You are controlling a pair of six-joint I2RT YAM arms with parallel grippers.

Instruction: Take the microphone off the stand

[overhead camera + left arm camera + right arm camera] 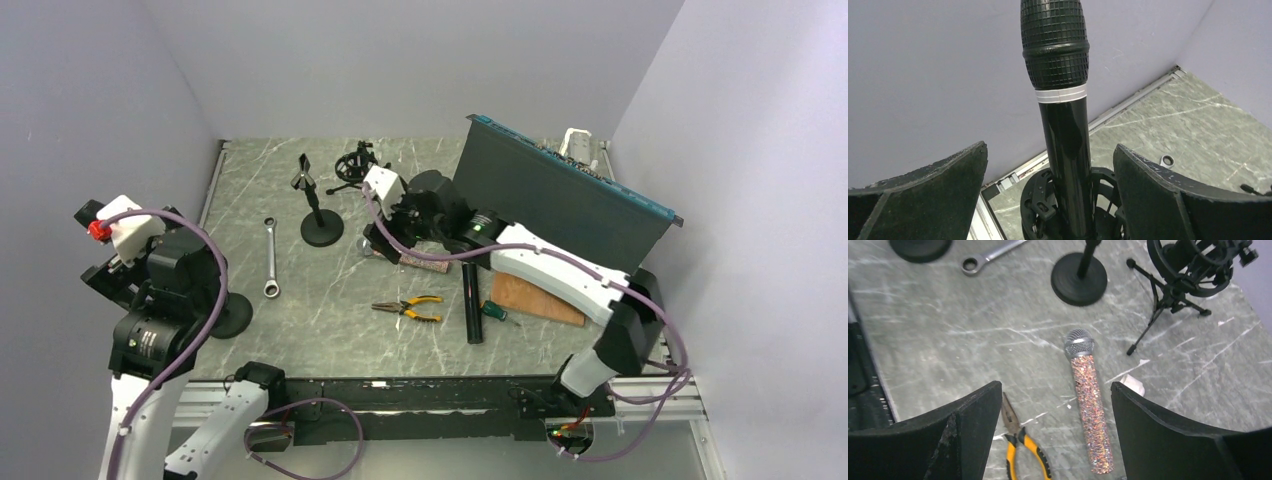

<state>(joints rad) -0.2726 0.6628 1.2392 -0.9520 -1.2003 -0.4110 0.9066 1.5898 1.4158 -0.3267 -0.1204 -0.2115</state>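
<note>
A black microphone (1062,125) with a mesh head stands upright in the ring holder of its stand (1040,195). My left gripper (1050,146) is open, one finger on each side of the handle with clear gaps and no contact. From above, only the stand's round base (232,313) shows beside the left arm. My right gripper (1055,385) is open above a glittery pink microphone (1089,405) that lies flat on the table (420,262), and it holds nothing.
An empty clip stand (318,208) and a shock-mount tripod (355,165) stand at the back. A wrench (271,258), yellow-handled pliers (410,308), a black tube (472,305), a screwdriver (495,311) and a wooden board (535,298) lie on the table. A dark panel (560,195) leans at right.
</note>
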